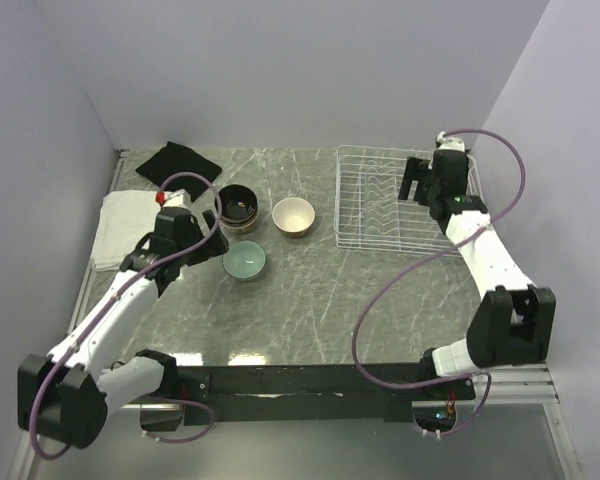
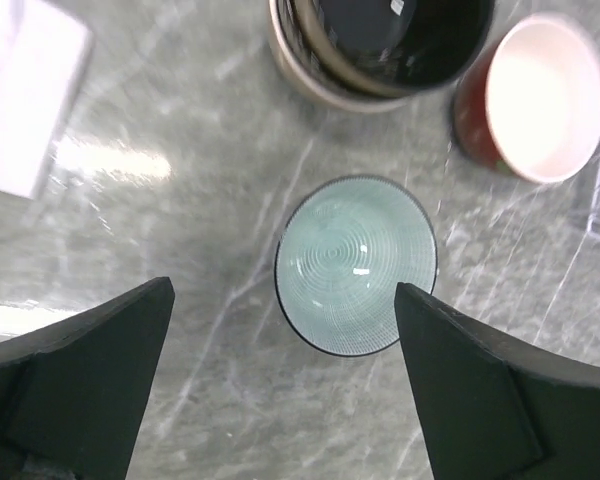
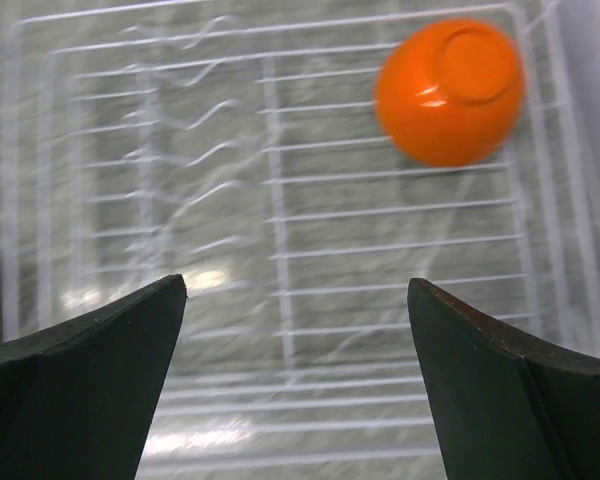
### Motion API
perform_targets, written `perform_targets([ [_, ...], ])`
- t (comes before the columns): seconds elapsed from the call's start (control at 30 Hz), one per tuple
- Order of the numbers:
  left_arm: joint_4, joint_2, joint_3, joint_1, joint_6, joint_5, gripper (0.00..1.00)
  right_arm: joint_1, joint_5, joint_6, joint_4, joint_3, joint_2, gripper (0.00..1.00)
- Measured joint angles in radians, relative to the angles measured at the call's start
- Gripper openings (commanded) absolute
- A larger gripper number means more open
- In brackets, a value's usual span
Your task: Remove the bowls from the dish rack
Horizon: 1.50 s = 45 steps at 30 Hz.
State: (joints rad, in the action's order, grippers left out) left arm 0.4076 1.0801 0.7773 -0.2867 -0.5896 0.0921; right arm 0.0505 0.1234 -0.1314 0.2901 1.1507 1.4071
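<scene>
Grey marble table [image 1: 310, 300]. At far right, white wire dish rack [image 1: 380, 215], one orange bowl [image 3: 450, 92] inside, bottom up as if draining. Right gripper [image 3: 296, 283] above rack, jaws wide apart, empty, probably lining up on that bowl. At left, outside rack, upright: nested dark bowls [image 1: 238, 207], cream bowl [image 1: 293, 216], pale green bowl [image 1: 244, 261]. Left gripper [image 2: 283, 290] over green bowl, jaws apart, holding nothing.

The left arm [image 1: 120, 310] reaches from its near-left base forward and to the right, its wrist bent downward. The left hand [image 2: 282, 290] slants down and to the right, its two dark fingers [image 2: 90, 370] spread wide and holding nothing. The right arm [image 1: 485, 255] stretches far forward from its near-right base. The right hand [image 3: 296, 283] slants down and to the left, spread wide and empty.
</scene>
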Motion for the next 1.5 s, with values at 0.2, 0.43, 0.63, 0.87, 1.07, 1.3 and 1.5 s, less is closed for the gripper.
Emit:
perform_targets([
  [0.2,-0.007,-0.126,-0.035,0.000,0.064,0.099,0.99,-0.045,0.102,0.132,-0.011,0.124,0.186,1.00],
  [0.43,-0.029,-0.184,-0.097,0.000,0.117,0.209,0.99,-0.052,0.172,0.339,-0.047,0.224,0.380,1.00],
  [0.63,-0.076,-0.243,-0.144,0.000,0.134,0.279,0.99,-0.064,0.241,0.493,-0.093,0.292,0.521,1.00],
  [0.87,-0.108,-0.242,-0.145,0.000,0.137,0.319,1.00,-0.064,0.303,0.592,-0.119,0.367,0.642,1.00],
  [1.07,-0.112,-0.238,-0.145,0.000,0.141,0.331,0.99,-0.064,0.341,0.659,-0.151,0.412,0.708,1.00],
  [1.3,-0.112,-0.238,-0.145,0.000,0.142,0.333,0.99,-0.063,0.350,0.686,-0.164,0.438,0.768,1.00],
  [1.5,-0.112,-0.234,-0.145,0.000,0.142,0.333,0.99,-0.061,0.388,0.710,-0.199,0.466,0.816,1.00],
])
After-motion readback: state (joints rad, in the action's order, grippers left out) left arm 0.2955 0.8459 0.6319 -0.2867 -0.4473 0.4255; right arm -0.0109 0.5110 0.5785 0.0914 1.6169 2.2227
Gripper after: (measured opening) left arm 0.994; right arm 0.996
